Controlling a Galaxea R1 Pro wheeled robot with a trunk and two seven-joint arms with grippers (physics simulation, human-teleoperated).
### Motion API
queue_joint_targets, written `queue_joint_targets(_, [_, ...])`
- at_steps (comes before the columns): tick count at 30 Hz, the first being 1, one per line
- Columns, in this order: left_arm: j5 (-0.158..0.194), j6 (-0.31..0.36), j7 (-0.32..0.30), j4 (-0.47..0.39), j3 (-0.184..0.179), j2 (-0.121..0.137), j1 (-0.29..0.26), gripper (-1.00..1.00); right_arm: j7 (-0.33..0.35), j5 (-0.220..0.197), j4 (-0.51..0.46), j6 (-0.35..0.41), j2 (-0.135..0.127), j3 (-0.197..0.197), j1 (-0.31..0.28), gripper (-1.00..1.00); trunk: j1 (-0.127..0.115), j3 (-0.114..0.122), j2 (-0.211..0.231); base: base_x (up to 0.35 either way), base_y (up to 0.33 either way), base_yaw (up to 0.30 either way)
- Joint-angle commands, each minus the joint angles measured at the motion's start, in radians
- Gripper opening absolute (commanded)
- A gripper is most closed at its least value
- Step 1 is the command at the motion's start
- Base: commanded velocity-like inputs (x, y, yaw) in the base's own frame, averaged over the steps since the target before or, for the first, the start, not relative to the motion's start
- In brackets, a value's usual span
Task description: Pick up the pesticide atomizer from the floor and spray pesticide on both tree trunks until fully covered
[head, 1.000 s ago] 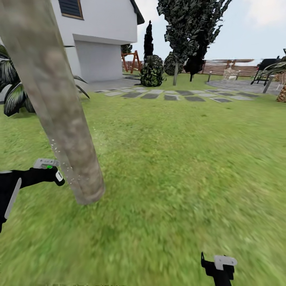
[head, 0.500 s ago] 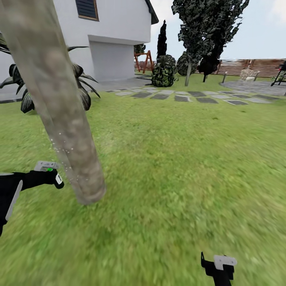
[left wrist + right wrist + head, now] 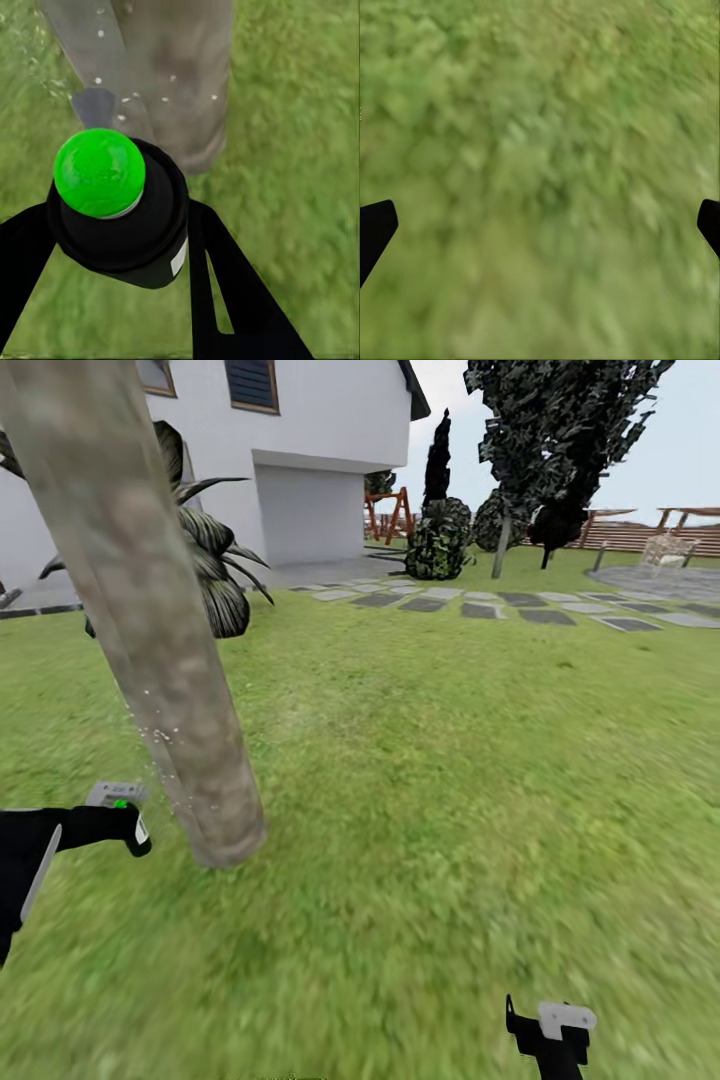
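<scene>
A thick, smooth grey-tan tree trunk (image 3: pixel 150 630) leans across the left of the head view and meets the lawn at its base. Just left of that base, my left gripper (image 3: pixel 112 818) is shut on the pesticide atomizer (image 3: pixel 130 830), a black can with a green cap. In the left wrist view the atomizer (image 3: pixel 120 217) sits between the black fingers (image 3: pixel 225 285), facing the trunk (image 3: pixel 180 82). White droplets (image 3: pixel 160 735) speckle the bark. My right gripper (image 3: pixel 548 1028) hangs open and empty over grass at the lower right, with its fingertips (image 3: pixel 375 225) far apart.
Open lawn spreads to the right of the trunk. A spiky dark plant (image 3: pixel 215 570) and a white house (image 3: pixel 300 450) stand behind it. Grey paving slabs (image 3: pixel 480 605), dark bushes (image 3: pixel 437 540), a dark leafy tree (image 3: pixel 560 440) and a wooden fence (image 3: pixel 640 535) lie far back.
The background has slid right while the trunk base held its place, so the camera has moved. My left gripper with the atomizer sits slightly lower and further left. The right gripper is unchanged.
</scene>
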Motion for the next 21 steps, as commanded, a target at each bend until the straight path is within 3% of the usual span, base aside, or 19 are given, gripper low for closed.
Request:
queue_joint_targets(1, [-0.005, -0.001, 0.000, 0.006, -0.001, -0.001, 0.000, -1.00, 0.000, 0.000, 0.000, 0.000, 0.000, 0.000, 0.000, 1.00, 0.000, 0.000, 0.000, 0.000, -0.274, 0.277])
queue_joint_targets(8, [-0.013, -0.008, 0.020, 0.061, -0.005, -0.010, 0.000, -1.00, 0.000, 0.000, 0.000, 0.000, 0.000, 0.000, 0.000, 1.00, 0.000, 0.000, 0.000, 0.000, -0.273, 0.245])
queue_joint_targets(12, [-0.013, -0.008, 0.057, 0.066, -0.005, -0.010, 0.000, -1.00, 0.000, 0.000, 0.000, 0.000, 0.000, 0.000, 0.000, 1.00, 0.000, 0.000, 0.000, 0.000, -0.273, 0.018])
queue_joint_targets(21, [-0.014, -0.006, 0.059, 0.066, -0.003, -0.010, 0.000, -1.00, 0.000, 0.000, 0.000, 0.000, -0.002, -0.001, 0.000, 1.00, 0.000, 0.000, 0.000, 0.124, -0.243, 0.006])
